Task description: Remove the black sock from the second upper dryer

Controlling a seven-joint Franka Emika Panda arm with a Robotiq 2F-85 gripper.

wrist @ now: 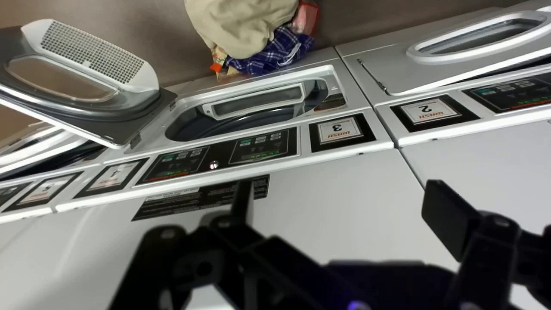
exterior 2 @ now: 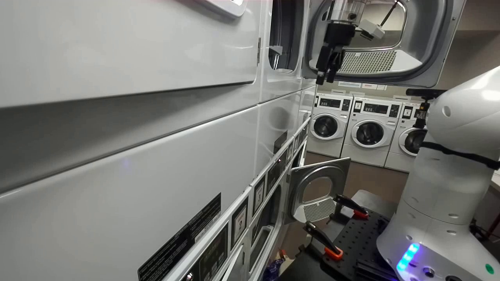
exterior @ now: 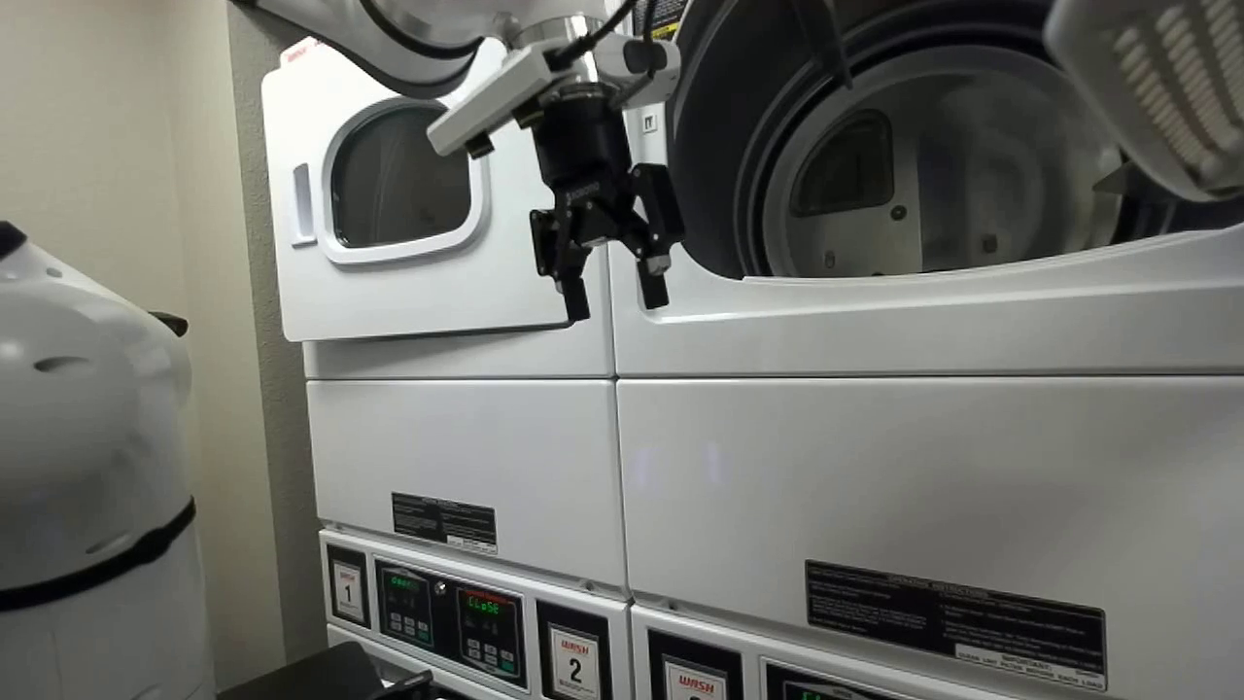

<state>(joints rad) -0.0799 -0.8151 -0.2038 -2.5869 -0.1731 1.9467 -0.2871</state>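
The second upper dryer [exterior: 933,306] is white, with a large round dark-rimmed port and a grey metal drum. It also shows at a steep angle in an exterior view [exterior 2: 275,86]. Its door [exterior 2: 431,43] stands open. I see no black sock in any view; part of the drum floor is hidden. My black gripper [exterior: 616,296] points down, open and empty, outside the port and to its lower left in this view. In an exterior view the gripper [exterior 2: 325,77] hangs in front of the open door. In the wrist view the open fingers [wrist: 344,206] have nothing between them.
The closed upper dryer door [exterior: 418,282] with a small window is beside the arm. Below, a lower machine's door [wrist: 86,86] stands open. Tan and blue plaid clothes [wrist: 245,26] lie near the floor. Clamps [exterior 2: 332,251] hold the robot's black base plate.
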